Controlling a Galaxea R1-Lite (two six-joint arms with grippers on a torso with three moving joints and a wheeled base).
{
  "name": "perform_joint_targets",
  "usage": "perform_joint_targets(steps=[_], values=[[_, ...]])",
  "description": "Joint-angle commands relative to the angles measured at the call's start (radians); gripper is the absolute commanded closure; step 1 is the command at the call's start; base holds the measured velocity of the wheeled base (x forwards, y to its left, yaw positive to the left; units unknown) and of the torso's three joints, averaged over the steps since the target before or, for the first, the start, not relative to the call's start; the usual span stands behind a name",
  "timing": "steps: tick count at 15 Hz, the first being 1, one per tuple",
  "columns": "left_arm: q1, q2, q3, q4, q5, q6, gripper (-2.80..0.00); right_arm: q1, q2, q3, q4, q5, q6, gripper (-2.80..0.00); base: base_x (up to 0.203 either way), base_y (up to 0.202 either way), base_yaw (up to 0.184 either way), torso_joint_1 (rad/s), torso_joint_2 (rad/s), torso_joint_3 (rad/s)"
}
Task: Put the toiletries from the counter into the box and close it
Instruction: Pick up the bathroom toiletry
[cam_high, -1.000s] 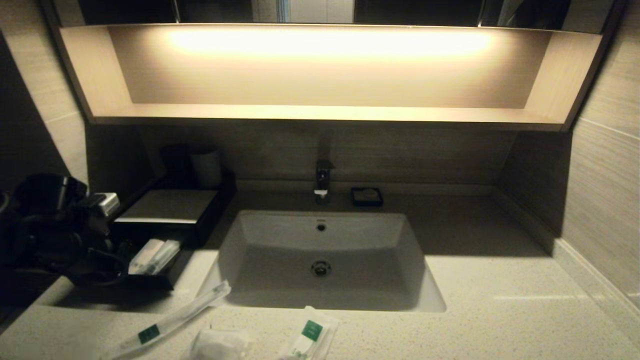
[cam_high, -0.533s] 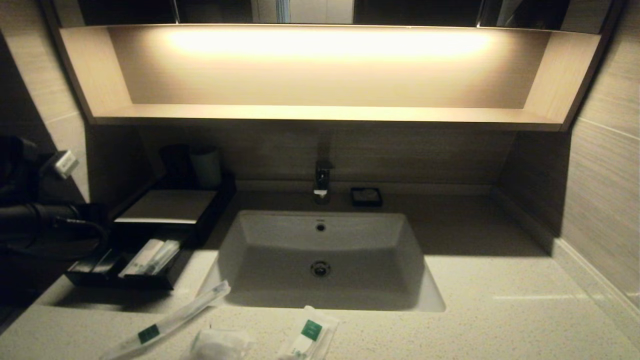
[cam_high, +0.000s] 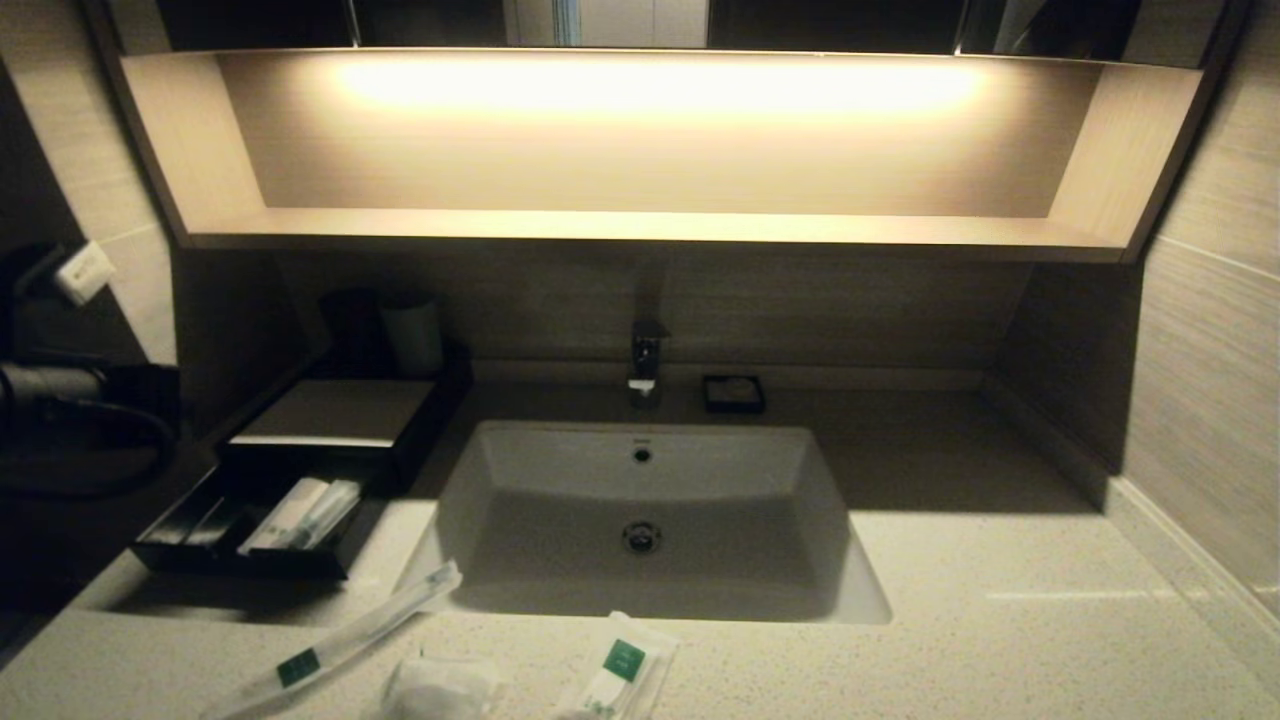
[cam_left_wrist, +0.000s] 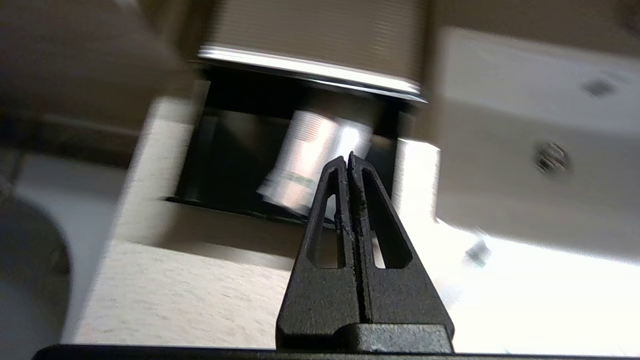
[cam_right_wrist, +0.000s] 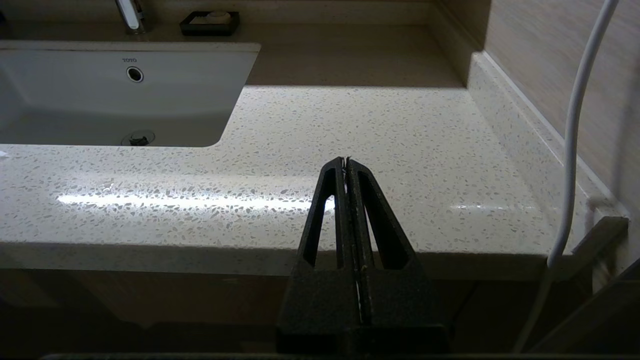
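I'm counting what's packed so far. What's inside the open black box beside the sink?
The black box holds pale wrapped packets. Its rear part is covered by the half-slid lid, so anything beneath cannot be seen.

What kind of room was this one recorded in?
Most likely a hotel bathroom: an undermount sink with a faucet set in a speckled stone counter, and wrapped toiletries lying at its front edge beside a black box.

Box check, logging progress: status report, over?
Left gripper shut, empty, above box. Right gripper shut, parked. Three packets on counter.
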Motion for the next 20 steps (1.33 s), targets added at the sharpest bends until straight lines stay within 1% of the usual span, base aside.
perform_joint_targets(steps=[1,2,3,5,6,9,10,13,14,15,17,18,20], values=[[-0.100,-0.051,0.005,0.048,0.005,-0.003,0.00,0.000,0.000,0.002,0.000,0.001,-0.001,0.00,0.000,0.000,0.000,0.000,0.00,0.000],[-0.146,-0.054,0.008,0.076,0.024,-0.012,0.00,0.000,0.000,0.002,0.000,0.001,-0.001,0.00,0.000,0.000,0.000,0.000,0.00,0.000],[-0.197,-0.051,0.012,0.092,0.055,-0.043,0.00,0.000,0.000,0.002,0.000,0.001,-0.001,0.00,0.000,0.000,0.000,0.000,0.00,0.000],[-0.300,-0.036,0.027,0.105,0.126,-0.133,0.00,0.000,0.000,0.002,0.000,0.001,-0.001,0.00,0.000,0.000,0.000,0.000,0.00,0.000],[-0.351,-0.031,0.040,0.114,0.150,-0.155,0.00,0.000,0.000,0.002,0.000,0.001,-0.001,0.00,0.000,0.000,0.000,0.000,0.00,0.000],[-0.472,-0.025,0.068,0.144,0.169,-0.172,0.00,0.000,0.000,0.002,0.000,0.001,-0.001,0.00,0.000,0.000,0.000,0.000,0.00,0.000],[-0.499,-0.024,0.072,0.158,0.170,-0.172,0.00,0.000,0.000,0.002,0.000,0.001,-0.001,0.00,0.000,0.000,0.000,0.000,0.00,0.000],[-0.521,-0.010,0.095,0.200,0.170,-0.174,0.00,0.000,0.000,0.002,0.000,0.001,-0.001,0.00,0.000,0.000,0.000,0.000,0.00,0.000],[-0.539,-0.007,0.108,0.207,0.172,-0.175,0.00,0.000,0.000,0.002,0.000,0.001,-0.001,0.00,0.000,0.000,0.000,0.000,0.00,0.000],[-0.554,0.004,0.125,0.208,0.189,-0.181,0.00,0.000,0.000,0.001,0.000,0.001,-0.001,0.00,0.000,0.000,0.000,0.000,0.00,0.000],[-0.587,0.025,0.137,0.205,0.220,-0.213,0.00,0.000,0.000,0.002,0.000,0.001,-0.001,0.00,0.000,0.000,0.000,0.000,0.00,0.000],[-0.612,0.026,0.138,0.207,0.224,-0.231,0.00,0.000,0.000,0.002,0.000,0.001,-0.001,0.00,0.000,0.000,0.000,0.000,0.00,0.000],[-0.663,0.024,0.142,0.209,0.226,-0.247,0.00,0.000,0.000,0.002,0.000,0.001,-0.001,0.00,0.000,0.000,0.000,0.000,0.00,0.000]])
